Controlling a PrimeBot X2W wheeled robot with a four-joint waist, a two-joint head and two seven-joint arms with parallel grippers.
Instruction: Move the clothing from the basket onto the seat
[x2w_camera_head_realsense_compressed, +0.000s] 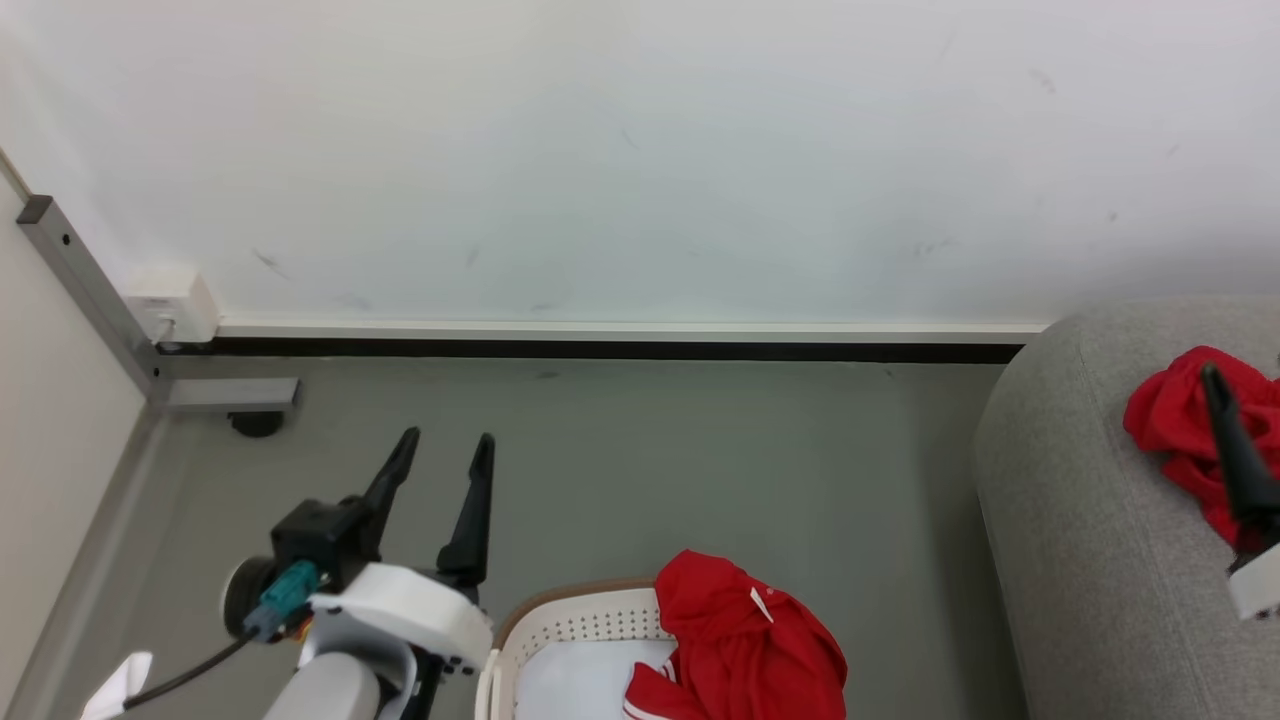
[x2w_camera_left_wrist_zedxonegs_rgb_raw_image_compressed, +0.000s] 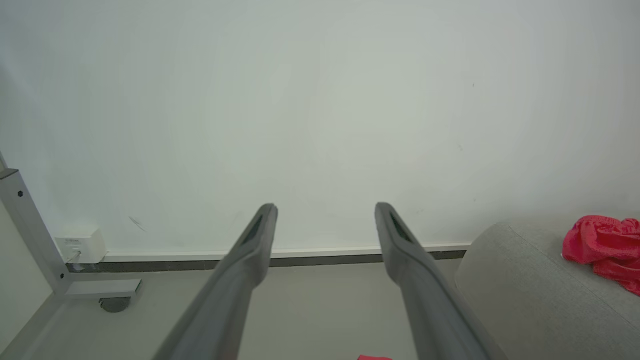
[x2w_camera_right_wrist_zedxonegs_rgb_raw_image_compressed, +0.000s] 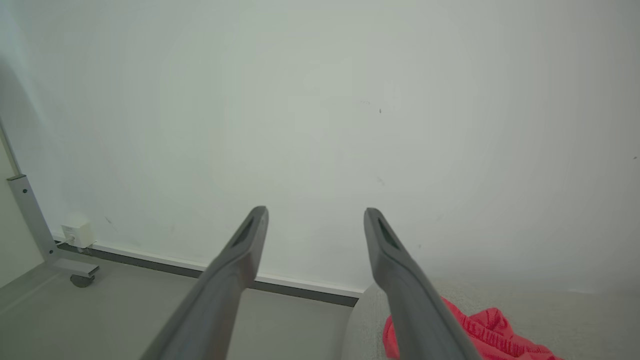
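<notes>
As one red garment (x2w_camera_head_realsense_compressed: 745, 640) hangs over the basket (x2w_camera_head_realsense_compressed: 560, 605) rim, a second garment (x2w_camera_head_realsense_compressed: 1170, 415) on the sofa (x2w_camera_head_realsense_compressed: 1080, 520), I would sink the wide, empty left tool (x2w_camera_head_realsense_compressed: 447, 437) deep into the folds; the right tool (x2w_camera_right_wrist_zedxonegs_rgb_raw_image_compressed: 315, 212) is wide too.

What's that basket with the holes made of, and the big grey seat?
The basket looks like smooth cream plastic: stiff wall, neat rows of punched holes, brown rim. The seat looks covered in light grey woven fabric: matte, slightly speckled, with soft rounded edges. What is underneath can't be told.

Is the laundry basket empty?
Not empty. A red garment lies in the basket, draped over its rim; a second garment lies on the sofa.
</notes>
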